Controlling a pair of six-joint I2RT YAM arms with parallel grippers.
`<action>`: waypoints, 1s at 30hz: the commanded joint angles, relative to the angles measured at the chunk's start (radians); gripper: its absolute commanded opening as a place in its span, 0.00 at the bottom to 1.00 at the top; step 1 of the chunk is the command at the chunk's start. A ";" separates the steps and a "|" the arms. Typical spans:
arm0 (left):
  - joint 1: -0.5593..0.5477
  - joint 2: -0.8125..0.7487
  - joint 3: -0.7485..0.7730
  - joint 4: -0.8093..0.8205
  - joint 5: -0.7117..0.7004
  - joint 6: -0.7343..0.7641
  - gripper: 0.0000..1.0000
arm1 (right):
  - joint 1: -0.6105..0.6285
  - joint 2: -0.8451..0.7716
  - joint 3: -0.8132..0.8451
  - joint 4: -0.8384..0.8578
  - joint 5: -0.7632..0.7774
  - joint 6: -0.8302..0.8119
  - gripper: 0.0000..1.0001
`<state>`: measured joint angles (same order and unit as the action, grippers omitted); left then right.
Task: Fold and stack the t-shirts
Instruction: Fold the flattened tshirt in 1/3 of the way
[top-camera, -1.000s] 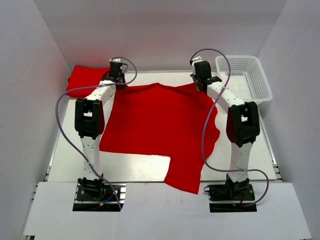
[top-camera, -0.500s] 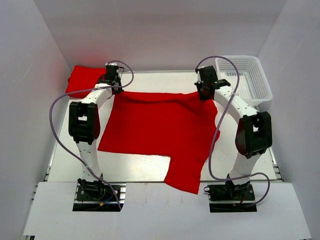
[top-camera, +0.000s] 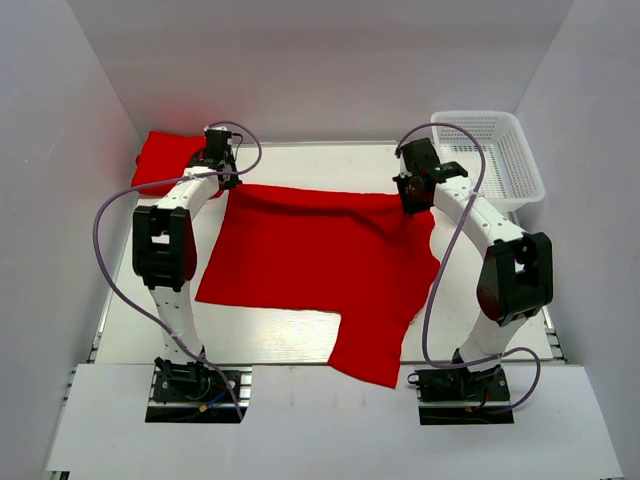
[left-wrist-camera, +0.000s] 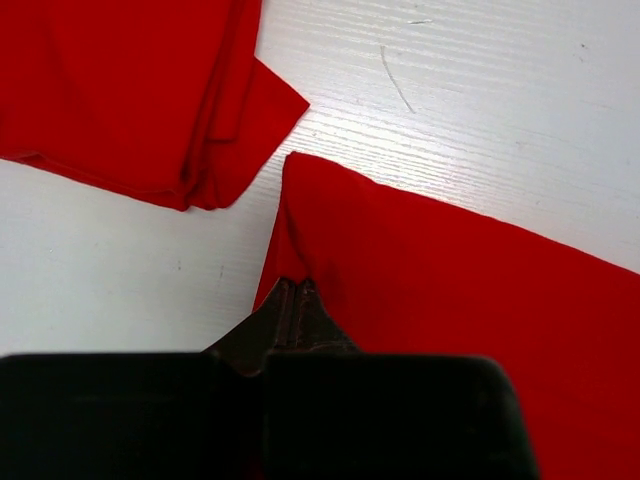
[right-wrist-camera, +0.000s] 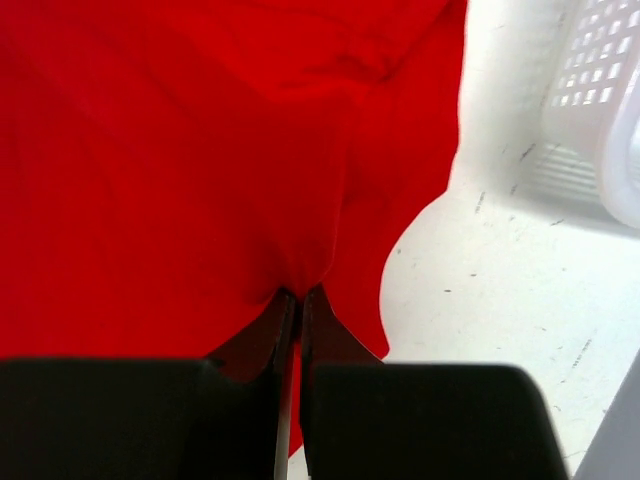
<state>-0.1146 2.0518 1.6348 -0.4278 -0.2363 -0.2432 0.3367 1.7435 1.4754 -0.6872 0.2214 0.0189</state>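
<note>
- Our left claw (left-wrist-camera: 297, 290) is pinched shut on the far left corner of the spread shirt (top-camera: 320, 250). Our right claw (right-wrist-camera: 298, 295) is pinched shut on its far right edge.
- The shirt lies open across the middle of the tabletop (top-camera: 270, 335), with its far edge raised between the two claws.
- Each claw has only a small bite of cloth. We judge that a sharp pull could slip a corner free, dropping that side and spoiling the fold.
- If our arms travel unevenly, the far edge could land skewed and the crease would come out crooked.
- The near right part of the shirt reaches past the tabletop's near edge. Dragging the cloth could bunch it there.
- A folded shirt (top-camera: 165, 158) lies at the far left, just beside the corner our left claw holds. A swing that way could nudge it or catch its loose flap.
- The basket (top-camera: 490, 160) stands at the far right, near our right claw but apart from the shirt, which limits our room on that side.
</note>
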 joint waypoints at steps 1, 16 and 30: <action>0.012 -0.102 -0.004 -0.012 -0.020 0.010 0.00 | 0.004 -0.033 0.020 -0.046 -0.053 0.019 0.00; 0.012 -0.099 -0.080 -0.067 -0.009 -0.019 0.11 | 0.002 -0.030 -0.135 -0.074 -0.143 0.090 0.10; 0.012 -0.191 0.019 -0.213 -0.006 -0.044 1.00 | 0.028 -0.117 -0.130 -0.080 -0.114 0.003 0.90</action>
<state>-0.1074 1.9842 1.5997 -0.6292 -0.2523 -0.2962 0.3435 1.7180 1.3319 -0.7868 0.1535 0.0822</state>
